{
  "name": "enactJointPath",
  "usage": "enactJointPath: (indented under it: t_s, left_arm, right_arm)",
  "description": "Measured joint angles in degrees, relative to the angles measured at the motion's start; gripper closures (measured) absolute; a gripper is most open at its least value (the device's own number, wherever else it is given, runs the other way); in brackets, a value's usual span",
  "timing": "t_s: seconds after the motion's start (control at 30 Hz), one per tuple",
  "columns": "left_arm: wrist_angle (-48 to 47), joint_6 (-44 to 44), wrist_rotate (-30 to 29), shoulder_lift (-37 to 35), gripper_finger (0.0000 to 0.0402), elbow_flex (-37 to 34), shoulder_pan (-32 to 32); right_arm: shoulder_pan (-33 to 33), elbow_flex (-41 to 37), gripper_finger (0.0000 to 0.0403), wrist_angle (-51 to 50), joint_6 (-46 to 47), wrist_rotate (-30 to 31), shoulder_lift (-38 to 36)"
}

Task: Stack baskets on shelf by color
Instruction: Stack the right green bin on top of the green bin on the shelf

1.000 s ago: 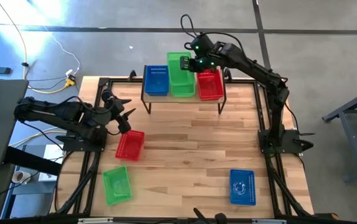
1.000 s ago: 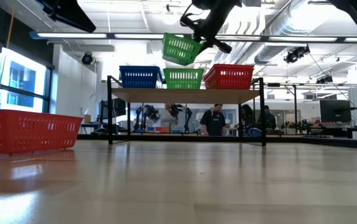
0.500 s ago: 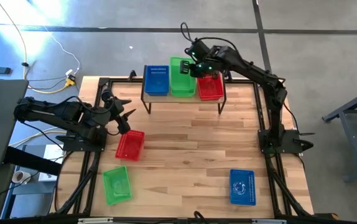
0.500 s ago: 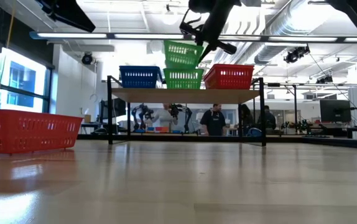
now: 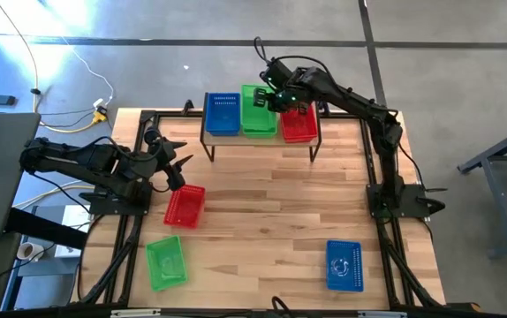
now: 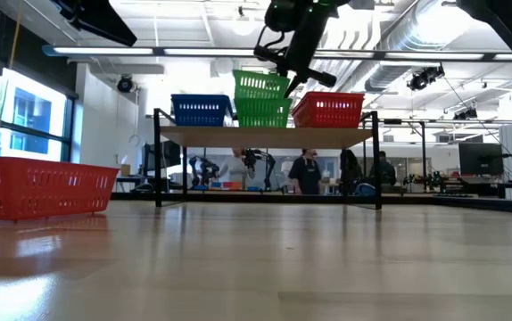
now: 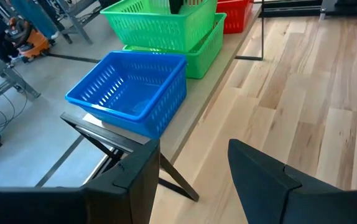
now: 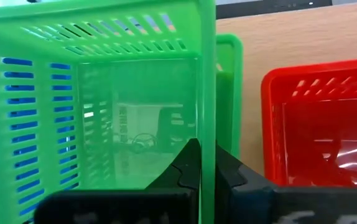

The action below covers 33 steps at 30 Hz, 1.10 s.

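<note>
the right gripper (image 5: pixel 277 97), fingers pinching a green basket's (image 6: pixel 260 84) wall, was nesting it into the green one on the shelf (image 6: pixel 265 134); next, release.

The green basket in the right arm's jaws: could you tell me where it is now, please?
The held green basket sits partly nested in the green basket on the shelf, mid-shelf, between the blue basket and the red basket.

Right arm stretched across table's far edge, right gripper (image 5: pixel 272 95) clamped on green basket (image 5: pixel 255 104) wall. Left arm folded high at table's left side, left gripper (image 5: pixel 180 166) hovering, fingers spread, holding nothing.
</note>
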Motion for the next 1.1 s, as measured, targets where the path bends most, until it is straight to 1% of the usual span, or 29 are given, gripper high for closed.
enactJointPath:
  t_s: [0.77, 0.93, 1.1]
  left_arm:
    - [-0.48, 0.96, -0.07, 0.00, 0.0220, 0.00, 0.01]
    - [-0.48, 0.98, 0.26, 0.00, 0.0220, 0.00, 0.00]
    - [-1.47, 0.92, 0.42, 0.00, 0.0220, 0.00, 0.00]
  right_arm:
    - [-1.00, 0.00, 0.0403, -1.77, 0.32, -0.69, 0.11]
    - [-1.07, 0.00, 0.0403, -1.73, 0.39, -1.34, 0.11]
    - [-1.25, 0.00, 0.0397, -1.71, -0.14, -3.65, 0.09]
